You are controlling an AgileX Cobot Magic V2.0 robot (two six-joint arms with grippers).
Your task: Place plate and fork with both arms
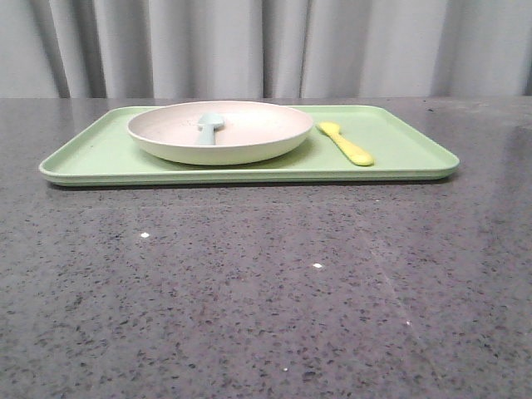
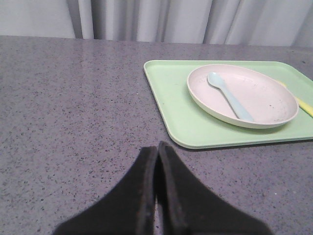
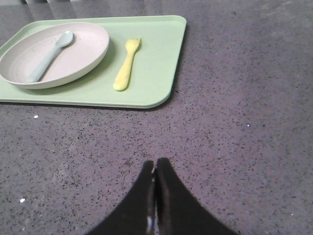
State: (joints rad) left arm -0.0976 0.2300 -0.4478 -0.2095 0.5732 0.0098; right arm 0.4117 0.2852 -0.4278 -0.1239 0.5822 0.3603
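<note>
1. Nearest to the robot, the left tool (image 2: 157, 152) sits low over the bare speckled grey desk (image 1: 266, 291), its two black fingers pressed together with only a hairline seam between them, and nothing is held.
2. The right tool (image 3: 155, 166) is in the same state: fingers closed tip to tip, empty, above the desk and well apart from the tray.
3. Neither arm shows in the front view; only the wrist cameras show the tools.
4. Further out, a flat rectangular light-green tray (image 1: 100, 154) lies on the desk with its long side across the robot's view.
5. The plate (image 1: 220, 131) rests on the tray, roughly at the middle and a little towards the left side. It sits flat, pinkish-cream inside, with its raised rim clear of the tray's edges.
6. A pale blue spoon (image 1: 209, 127) lies inside the plate, its bowl towards the far rim and its handle pointing back towards the robot.
7. The fork (image 1: 346, 143) lies flat on the tray just to the right of the plate, beside it and not touching it. Its tines point away from the robot and its handle angles nearer and to the right.
8. Beyond the desk hangs a pale grey pleated curtain (image 1: 266, 46).
</note>
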